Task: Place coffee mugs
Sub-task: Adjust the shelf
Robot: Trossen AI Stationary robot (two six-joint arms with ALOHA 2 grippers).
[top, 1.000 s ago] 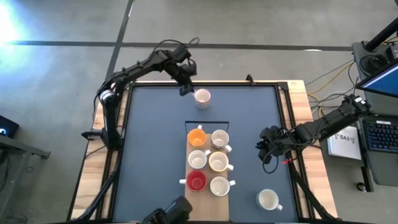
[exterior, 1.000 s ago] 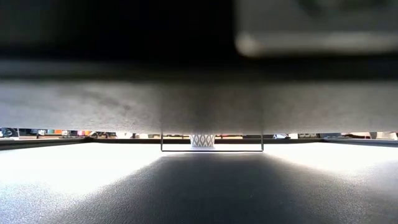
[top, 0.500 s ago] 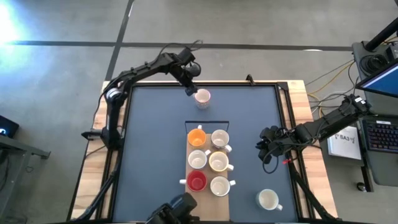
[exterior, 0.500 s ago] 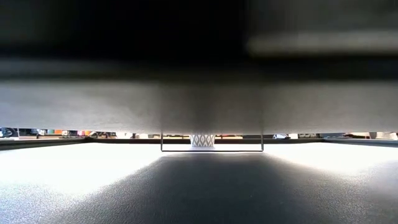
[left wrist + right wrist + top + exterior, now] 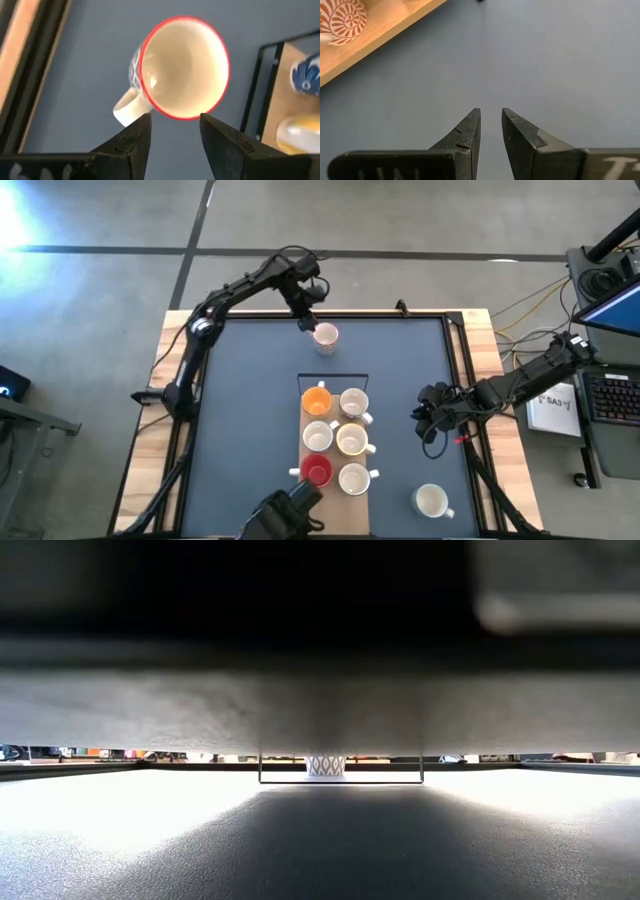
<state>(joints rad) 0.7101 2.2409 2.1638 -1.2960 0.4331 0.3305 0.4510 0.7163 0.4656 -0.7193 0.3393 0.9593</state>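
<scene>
A cream mug with a red rim [image 5: 325, 337] [image 5: 184, 67] stands upright on the blue table near its far edge, its handle [image 5: 127, 107] toward my left gripper. My left gripper [image 5: 306, 323] [image 5: 172, 124] hangs open just over the mug's near rim, pointing steeply down, with nothing between its fingers. Several mugs, among them an orange one [image 5: 316, 400] and a red one [image 5: 316, 471], stand on a wooden board [image 5: 338, 512] at the table's middle. One white mug [image 5: 431, 500] stands alone at the near right. My right gripper [image 5: 428, 420] [image 5: 490, 122] waits right of the board, its fingers a little apart over bare table.
A thin black frame [image 5: 252, 90] edges the board's far end. A dark rail [image 5: 330, 313] runs along the table's far edge just behind the lone mug. In the low view a dark mass fills the upper picture; under it a patterned mug [image 5: 325, 765] shows far off.
My left gripper has sunk toward the far mug and tipped more steeply down as the arm reached out along the far edge; its fingers stay open. The mug has not moved.
</scene>
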